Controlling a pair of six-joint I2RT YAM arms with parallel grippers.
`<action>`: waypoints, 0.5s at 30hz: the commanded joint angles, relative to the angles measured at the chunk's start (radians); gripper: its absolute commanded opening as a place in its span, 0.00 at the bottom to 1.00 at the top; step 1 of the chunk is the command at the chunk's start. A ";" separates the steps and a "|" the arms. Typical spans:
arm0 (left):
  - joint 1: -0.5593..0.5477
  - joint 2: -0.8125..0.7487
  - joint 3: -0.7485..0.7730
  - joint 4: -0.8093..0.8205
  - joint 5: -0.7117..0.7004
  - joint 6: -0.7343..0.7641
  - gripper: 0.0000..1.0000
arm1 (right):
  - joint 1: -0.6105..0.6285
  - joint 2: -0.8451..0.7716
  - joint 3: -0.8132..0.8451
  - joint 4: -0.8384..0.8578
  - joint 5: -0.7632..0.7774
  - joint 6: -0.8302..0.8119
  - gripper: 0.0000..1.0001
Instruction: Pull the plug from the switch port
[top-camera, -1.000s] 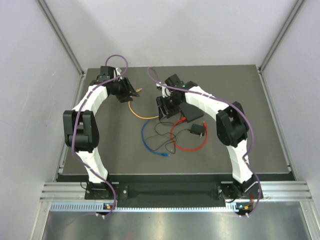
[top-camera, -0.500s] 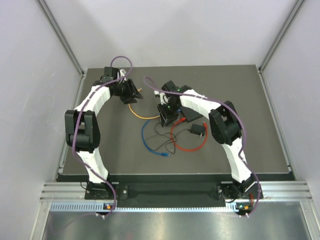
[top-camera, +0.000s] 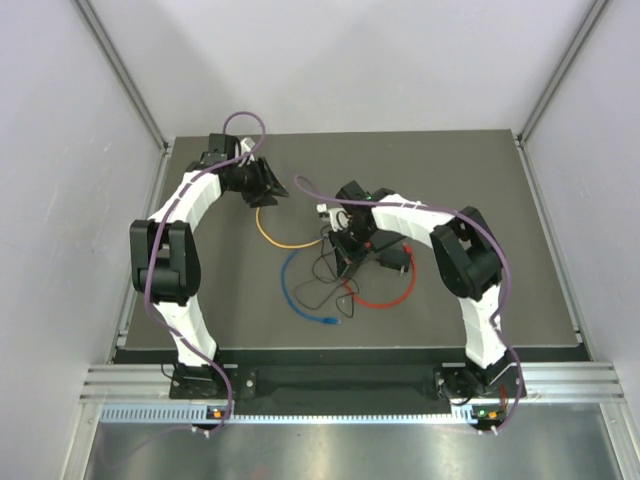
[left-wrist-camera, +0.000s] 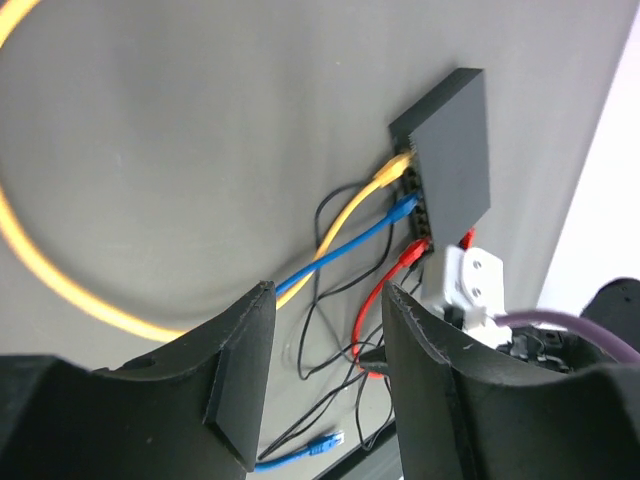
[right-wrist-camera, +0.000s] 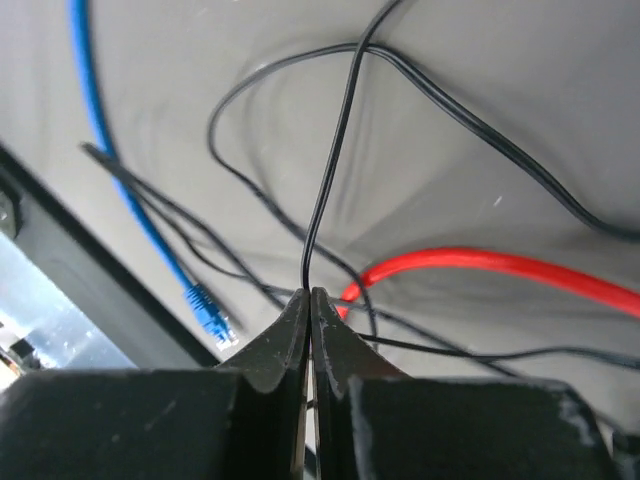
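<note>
The switch (left-wrist-camera: 455, 150) is a flat black box. In the left wrist view, yellow (left-wrist-camera: 396, 170), blue (left-wrist-camera: 403, 207) and red (left-wrist-camera: 413, 252) plugs sit in its row of ports. In the top view my right arm mostly covers it. My right gripper (right-wrist-camera: 311, 292) is shut on a thin black wire (right-wrist-camera: 335, 150) that rises from between its fingertips; it hangs over the cable tangle (top-camera: 350, 247), left of the switch. My left gripper (left-wrist-camera: 325, 380) is open with nothing between its fingers, at the far left (top-camera: 272, 187), well away from the switch.
A small black adapter (top-camera: 398, 260) lies by the right arm. Yellow (top-camera: 272, 238), blue (top-camera: 288, 285) and red (top-camera: 385, 300) cables loop across the mat's middle. A loose blue plug (right-wrist-camera: 210, 312) lies toward the near edge.
My right gripper has moved toward the near edge, off the switch and over the tangle, and closed on the thin black wire. My left gripper has shifted slightly right and stayed open.
</note>
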 joint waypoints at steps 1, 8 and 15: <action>-0.001 -0.001 0.003 0.053 0.061 -0.013 0.52 | 0.015 -0.113 -0.036 0.047 -0.066 -0.018 0.00; -0.038 0.042 0.081 0.062 0.115 0.007 0.54 | -0.054 -0.188 -0.036 0.074 0.018 0.060 0.29; -0.147 0.129 0.204 0.053 0.190 0.054 0.62 | -0.218 -0.232 0.027 0.079 0.118 0.164 0.54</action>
